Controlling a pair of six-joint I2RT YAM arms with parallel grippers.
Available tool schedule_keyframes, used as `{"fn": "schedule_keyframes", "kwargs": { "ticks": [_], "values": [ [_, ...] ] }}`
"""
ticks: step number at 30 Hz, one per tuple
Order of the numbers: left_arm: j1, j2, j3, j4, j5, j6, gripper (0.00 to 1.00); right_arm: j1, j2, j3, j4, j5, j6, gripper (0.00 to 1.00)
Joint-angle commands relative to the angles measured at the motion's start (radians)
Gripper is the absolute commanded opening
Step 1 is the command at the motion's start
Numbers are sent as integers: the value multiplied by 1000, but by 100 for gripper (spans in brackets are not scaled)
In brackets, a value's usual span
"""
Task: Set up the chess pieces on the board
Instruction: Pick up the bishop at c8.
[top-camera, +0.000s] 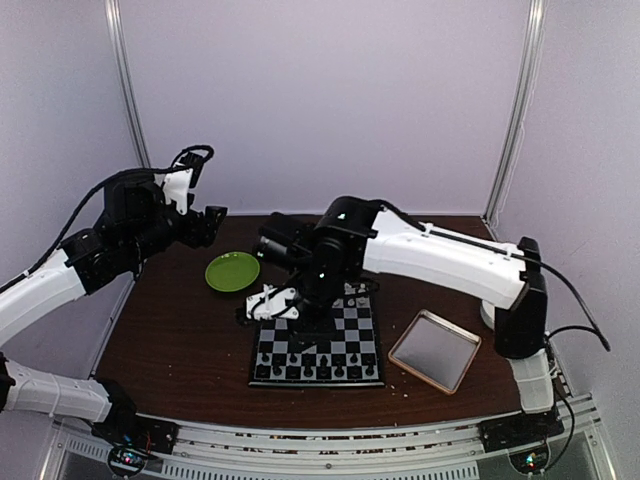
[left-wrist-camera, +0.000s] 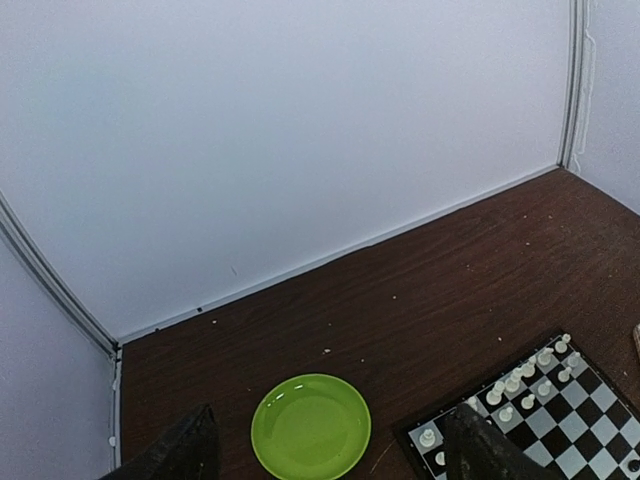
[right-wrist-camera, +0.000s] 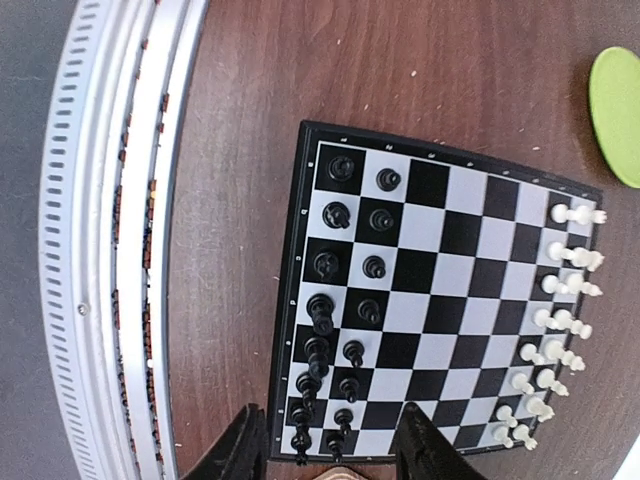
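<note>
The board (top-camera: 345, 335) lies on the brown table in front of the arms. Black chess pieces (right-wrist-camera: 345, 300) stand in two rows along its near edge and also show in the top view (top-camera: 318, 370). White chess pieces (right-wrist-camera: 560, 320) stand in two rows along the far edge. My right gripper (right-wrist-camera: 335, 455) hangs open and empty high above the board; it also shows in the top view (top-camera: 272, 303). My left gripper (left-wrist-camera: 330, 458) is open and empty, raised at the far left (top-camera: 212, 222). It faces mostly the back wall, with the board's far corner (left-wrist-camera: 560, 425) and its white pieces (left-wrist-camera: 515, 385) at the edge of its view.
A green plate (top-camera: 232, 271) sits empty left of the board's far corner; it also shows in both wrist views (left-wrist-camera: 311, 427) (right-wrist-camera: 618, 115). A tan-rimmed metallic tray (top-camera: 434, 349) lies right of the board. The white back wall and a metal rail (right-wrist-camera: 110, 250) bound the table.
</note>
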Motion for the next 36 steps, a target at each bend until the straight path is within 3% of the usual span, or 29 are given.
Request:
{"fn": "schedule_keyframes", "kwargs": {
  "ticks": [1,11,18,22,24,25,30,36],
  "values": [
    [8,38,8,18,-46,-2,79,-69,-166,-88,-21,-1,-17,46],
    [26,31,90,-147,-112,41,82,-483,-607,-550,297,-67,36,48],
    [87,-30,50,-141,-125,43,87,-802,-912,-860,579,-143,156,50],
    [101,-83,-19,-77,-154,38,90,-937,-1072,-1062,785,-150,232,69],
    [106,-106,-62,-40,-167,36,91,-991,-1135,-1152,880,-148,274,93],
    [110,-115,-80,-26,-169,32,92,-1016,-1164,-1193,921,-151,295,100],
    [117,-144,-140,-1,-174,29,92,-1119,-1284,-1326,1041,-193,397,100],
    [117,-170,-151,-25,-117,28,91,-1144,-1347,-1406,1096,-259,414,100]
  ]
}}
